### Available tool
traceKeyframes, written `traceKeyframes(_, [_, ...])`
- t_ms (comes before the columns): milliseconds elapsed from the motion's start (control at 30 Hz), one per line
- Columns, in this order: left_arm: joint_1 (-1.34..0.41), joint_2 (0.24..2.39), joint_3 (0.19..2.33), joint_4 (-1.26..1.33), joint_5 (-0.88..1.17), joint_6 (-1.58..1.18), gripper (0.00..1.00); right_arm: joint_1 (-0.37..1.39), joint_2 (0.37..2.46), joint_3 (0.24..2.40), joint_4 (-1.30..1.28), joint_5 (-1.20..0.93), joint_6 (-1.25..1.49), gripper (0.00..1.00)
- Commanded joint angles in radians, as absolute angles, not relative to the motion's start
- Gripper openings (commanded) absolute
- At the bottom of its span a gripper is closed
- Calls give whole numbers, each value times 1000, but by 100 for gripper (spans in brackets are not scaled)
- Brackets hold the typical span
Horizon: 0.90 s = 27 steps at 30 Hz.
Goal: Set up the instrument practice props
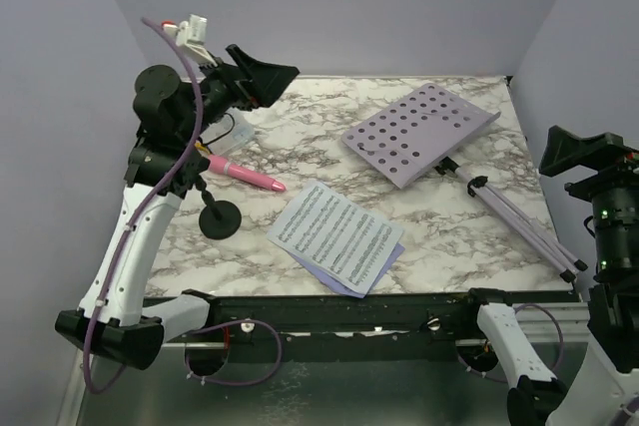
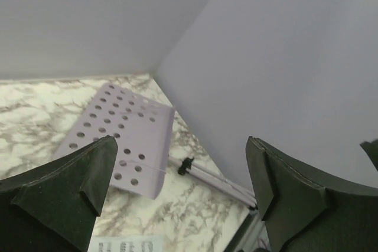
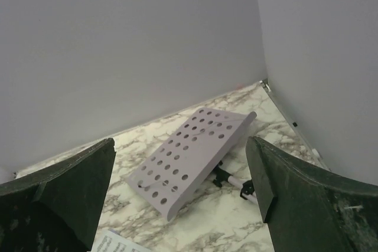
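The lavender perforated music-stand desk point(image 1: 419, 132) lies tilted on the marble table at the back right. Its silver tripod point(image 1: 519, 216) is folded and stretches toward the right front. The printed sheet-music pages point(image 1: 337, 236) lie in the middle front. The pink microphone point(image 1: 245, 174) lies at the left, with the black round-based mic stand point(image 1: 219, 214) just in front of it. My left gripper point(image 1: 262, 77) is open and empty, raised high over the back left. My right gripper point(image 1: 581, 152) is open and empty, raised at the right edge. Both wrist views show the desk point(image 2: 118, 140) point(image 3: 192, 151) between open fingers.
A clear plastic box point(image 1: 238, 135) sits behind the microphone, partly hidden by my left arm. Lavender walls close the table at the back and both sides. The tripod also shows in both wrist views point(image 2: 218, 178) point(image 3: 236, 182), as does a corner of the sheet music point(image 2: 127, 244) point(image 3: 112, 243).
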<state>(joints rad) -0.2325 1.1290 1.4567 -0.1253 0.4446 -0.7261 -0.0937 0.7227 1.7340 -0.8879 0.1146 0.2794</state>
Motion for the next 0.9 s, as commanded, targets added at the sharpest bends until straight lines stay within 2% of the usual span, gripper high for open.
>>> traceKeyframes(0, [-349,1169,1422,-87,508,-663,99,-100,749,1659,-924,141,294,100])
traceKeyframes(133, [-418,1216,1361,-81,479,-573,99,-100,755,1543,-899,171,322,100])
traceKeyframes(300, [-439,1257,1286,-73,469,-510,99,-100,788,1381,-824,67,336,100])
traceKeyframes(567, [-442,1254,1160,-34,433,-499,99,-100,928,1131,-665,-100,465,100])
traceKeyframes(633, [-442,1280,1153,-27,449,-511,99,-100,1010,1068,-591,-107,571,100])
traceKeyframes(733, [-443,1304,1158,-25,466,-518,99,-101,1099,1054,-570,-59,688,100])
traceKeyframes(867, [-448,1313,1147,-10,474,-535,99,-101,1213,1059,-509,-97,781,100])
